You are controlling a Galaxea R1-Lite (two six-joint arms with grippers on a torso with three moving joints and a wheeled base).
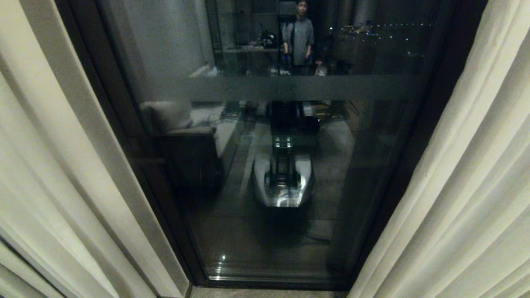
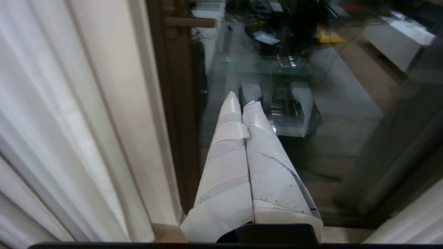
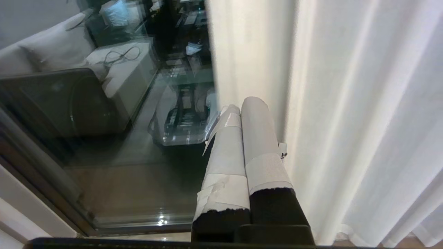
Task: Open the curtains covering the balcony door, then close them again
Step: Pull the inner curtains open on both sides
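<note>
Left curtain panel (image 1: pixel 49 165): cream, pleated, hanging at my left, drawn aside; its long axis runs top to floor, the folds leaning inward toward the bottom in my head view. A pale wall edge (image 1: pixel 107 165) stands just beside it, against the door frame.

My left gripper (image 2: pixel 242 98): fingers wrapped in white tape and pressed together, holding nothing; it points forward and down at the glass, near the dark frame, apart from the left panel.

Balcony door (image 1: pixel 269 165): tall glass pane in a dark frame (image 1: pixel 124 136), uncovered between the two panels; a frosted band (image 1: pixel 290 87) crosses it horizontally. The glass reflects my own base (image 1: pixel 282 182), a sofa (image 1: pixel 174 120), and a person (image 1: pixel 298 35) standing behind me.

My right gripper (image 3: pixel 242 103): taped fingers closed against each other, empty; it points forward and down, just beside the inner edge of the right panel; whether it touches the fabric I cannot tell.

Right curtain panel (image 1: pixel 468 186): cream, pleated, drawn aside at my right; long axis vertical, folds slanting inward toward the floor.
</note>
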